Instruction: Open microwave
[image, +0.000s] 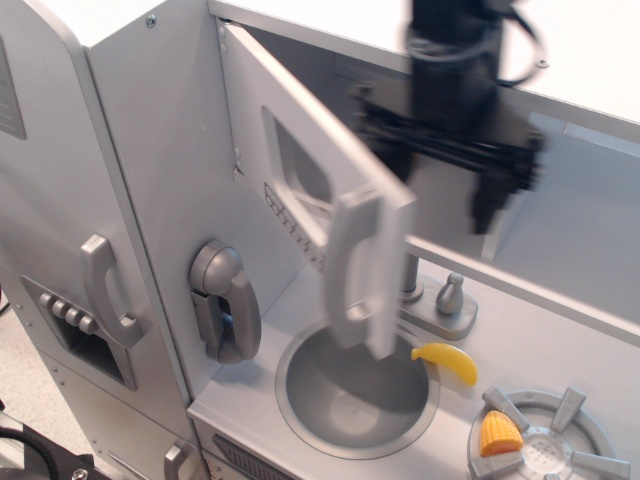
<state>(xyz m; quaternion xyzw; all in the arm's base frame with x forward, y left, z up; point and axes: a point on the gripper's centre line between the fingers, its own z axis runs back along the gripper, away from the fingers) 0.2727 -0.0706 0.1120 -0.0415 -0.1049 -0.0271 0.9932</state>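
The silver-grey microwave door (300, 175) stands well open, swung out to the left over the sink, and is blurred by motion. Its window, button row (290, 215) and vertical grey bar handle (352, 270) face left and forward. My black gripper (440, 175) hangs in front of the open microwave cavity, just right of the door's free edge. Its fingers are spread apart and hold nothing. The left finger (388, 150) is close behind the door's edge; whether it touches is unclear. The right finger (490, 200) hangs free.
Below are a round sink (355, 392), a faucet (450, 300), a yellow toy banana (447, 362) on the counter and a corn piece (498, 436) on the burner (548, 445). A toy phone (225, 300) hangs on the side wall; the fridge door handle (105, 290) is at left.
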